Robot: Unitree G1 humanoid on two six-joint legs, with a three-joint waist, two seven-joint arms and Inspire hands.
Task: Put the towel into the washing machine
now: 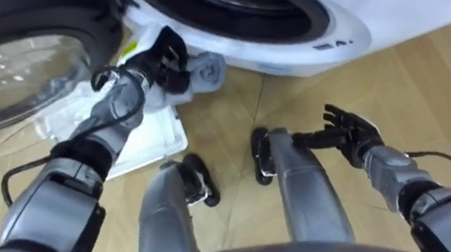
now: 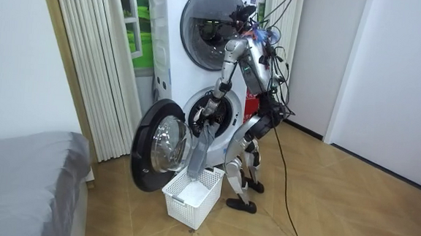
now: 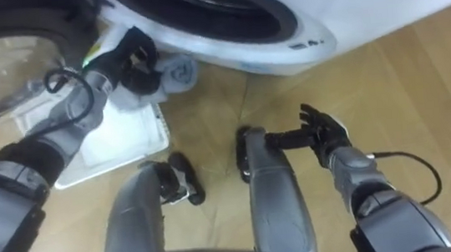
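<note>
I see my left hand curled round the grey towel, just under the washing machine opening, above the basket; right hand spread, low.

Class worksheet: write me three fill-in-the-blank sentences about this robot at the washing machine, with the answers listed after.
1. The left hand grips the towel in front of the washing machine, whose door is ____.
2. The basket under the towel is ____ in colour.
3. The right hand, its fingers spread, holds ____.
Missing words: open; white; nothing.
</note>
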